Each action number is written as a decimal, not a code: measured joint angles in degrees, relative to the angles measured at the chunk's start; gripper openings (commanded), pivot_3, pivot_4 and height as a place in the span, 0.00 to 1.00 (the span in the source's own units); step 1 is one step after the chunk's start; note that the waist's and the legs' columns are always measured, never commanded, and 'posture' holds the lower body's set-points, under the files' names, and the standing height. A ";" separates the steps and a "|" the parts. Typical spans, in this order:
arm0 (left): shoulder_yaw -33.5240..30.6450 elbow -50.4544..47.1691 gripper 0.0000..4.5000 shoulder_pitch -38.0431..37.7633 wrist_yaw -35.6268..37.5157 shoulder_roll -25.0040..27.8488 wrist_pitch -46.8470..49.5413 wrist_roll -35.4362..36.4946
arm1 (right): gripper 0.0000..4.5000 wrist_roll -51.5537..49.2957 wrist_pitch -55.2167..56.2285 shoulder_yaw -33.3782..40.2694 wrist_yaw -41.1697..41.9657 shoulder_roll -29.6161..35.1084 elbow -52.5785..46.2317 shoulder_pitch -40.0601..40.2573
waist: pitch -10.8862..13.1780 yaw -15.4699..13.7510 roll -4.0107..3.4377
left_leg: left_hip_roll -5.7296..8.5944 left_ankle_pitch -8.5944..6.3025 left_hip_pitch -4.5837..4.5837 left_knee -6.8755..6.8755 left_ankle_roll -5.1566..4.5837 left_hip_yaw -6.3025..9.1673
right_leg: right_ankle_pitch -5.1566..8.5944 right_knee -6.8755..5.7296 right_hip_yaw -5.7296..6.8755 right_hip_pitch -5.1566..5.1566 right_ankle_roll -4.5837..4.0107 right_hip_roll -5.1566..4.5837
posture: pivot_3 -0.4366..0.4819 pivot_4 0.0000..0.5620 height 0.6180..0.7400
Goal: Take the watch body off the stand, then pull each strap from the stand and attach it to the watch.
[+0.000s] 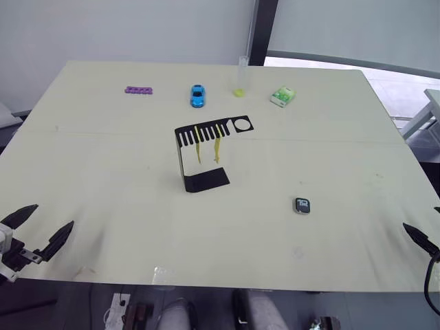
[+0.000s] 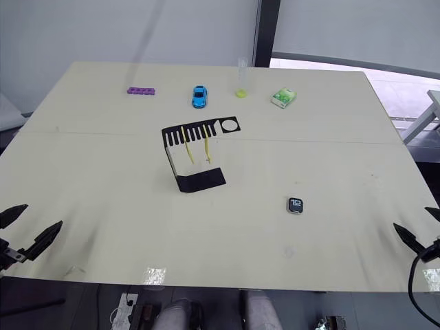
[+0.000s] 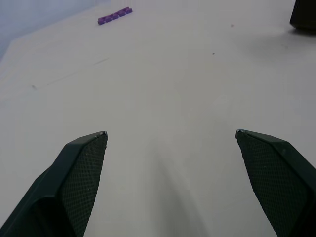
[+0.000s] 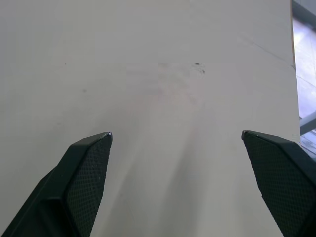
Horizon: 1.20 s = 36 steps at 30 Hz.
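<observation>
The watch body (image 1: 302, 205) lies on the table (image 1: 103, 158) right of the stand (image 1: 203, 152), whose two straps (image 1: 207, 146) hang loosely. Both the left gripper (image 1: 41, 227) and right gripper (image 4: 177, 148), spread and empty, sit well apart from the stand; tugging a strap could tip it.

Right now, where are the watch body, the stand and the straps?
watch body (image 1: 302, 205), left eye view, on its screen.
stand (image 1: 206, 179), left eye view, on its flat base.
straps (image 1: 217, 149), left eye view, on the right-hand strap hanging from the comb.

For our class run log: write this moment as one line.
watch body: on table, off stand | straps: both hanging on stand | left gripper: open, empty | right gripper: open, empty
</observation>
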State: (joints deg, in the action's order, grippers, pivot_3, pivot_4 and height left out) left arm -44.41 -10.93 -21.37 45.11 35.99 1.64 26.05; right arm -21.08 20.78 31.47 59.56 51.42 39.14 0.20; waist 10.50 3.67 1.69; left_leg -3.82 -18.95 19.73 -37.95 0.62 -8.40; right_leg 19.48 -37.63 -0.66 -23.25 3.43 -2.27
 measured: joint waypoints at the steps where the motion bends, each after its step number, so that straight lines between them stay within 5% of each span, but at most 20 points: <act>1: 0.54 -1.86 1.00 -0.08 -0.32 -0.14 0.55 0.38 | 0.99 -0.30 -0.54 -0.59 0.07 -0.64 -0.90 -0.74 | 0.00 -0.03 -0.01 | 0.00 -0.02 -0.05 0.02 0.02 0.00 | 0.00 0.00 0.00 0.04 0.00 0.00 | 0.48 0.27 1.00; 11: 14.11 -26.78 1.00 5.36 -17.27 -4.32 18.26 2.23 | 0.99 -6.50 -9.24 -9.22 3.52 -9.34 -19.36 -8.73 | 0.02 -0.61 -0.07 | -0.01 -0.04 -0.34 0.05 0.03 0.05 | 0.00 0.06 0.02 0.40 0.01 0.00 | 0.48 0.27 1.00; 17: 28.47 -33.93 1.00 10.12 -30.12 -12.51 25.03 -3.46 | 0.99 -10.97 -15.18 -15.61 6.30 -13.84 -29.39 -13.34 | 0.02 -0.63 -0.07 | -0.02 -0.04 -0.45 0.06 0.03 0.06 | 0.00 0.09 0.01 0.52 0.01 0.04 | 0.48 0.27 1.00; 23: 41.08 -34.46 1.00 12.29 -38.69 -17.92 28.41 -12.97 | 0.99 -12.17 -18.72 -20.43 7.74 -16.89 -33.47 -16.53 | 0.02 -0.89 -0.07 | 0.00 -0.05 -0.43 0.04 0.02 0.07 | 0.00 0.12 0.02 0.52 0.01 0.03 | 0.48 0.27 1.00; 36: 49.54 -22.09 1.00 24.04 -47.79 -29.54 25.35 -24.17 | 0.99 -11.67 -19.63 -24.33 10.02 -18.51 -33.37 -17.64 | 0.03 -2.01 -0.07 | -0.01 -0.07 -0.43 0.00 -0.03 0.04 | 0.00 0.14 0.02 0.51 0.01 0.05 | 0.48 0.27 1.00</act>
State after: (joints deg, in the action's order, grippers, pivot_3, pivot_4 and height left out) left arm 5.13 -33.02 2.67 -2.68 6.45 27.00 1.87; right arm -32.75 1.15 7.14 69.58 32.91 5.77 -17.44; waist 10.53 1.66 1.61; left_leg -3.83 -19.02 19.30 -37.94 0.59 -8.37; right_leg 19.48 -37.49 -0.64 -22.74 3.45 -2.22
